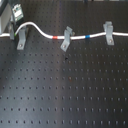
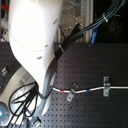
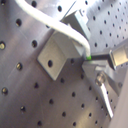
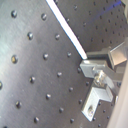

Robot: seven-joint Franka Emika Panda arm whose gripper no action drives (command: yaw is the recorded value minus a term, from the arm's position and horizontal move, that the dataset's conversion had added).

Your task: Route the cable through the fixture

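The white cable (image 1: 45, 33) runs across the black board in the first exterior view. It rises in an arch just over the forked top of the fixture (image 1: 21, 40), the leftmost grey clip. Its red band (image 1: 56, 37) and blue band (image 1: 87, 36) lie further right. My gripper (image 1: 12, 29) stands at the far left beside the fixture, shut on the cable. In the first wrist view the cable (image 3: 60, 27) crosses the fixture (image 3: 52, 56) and ends between my fingers (image 3: 95, 59). It does not yet sit in the fork. In the second exterior view the arm hides the fixture.
The cable passes through a tilted middle clip (image 1: 65, 40) and a squat clip (image 1: 107, 32) on the right. The robot arm (image 2: 35, 45) fills the second exterior view's left. Grey equipment (image 1: 5, 20) stands at the board's back left corner.
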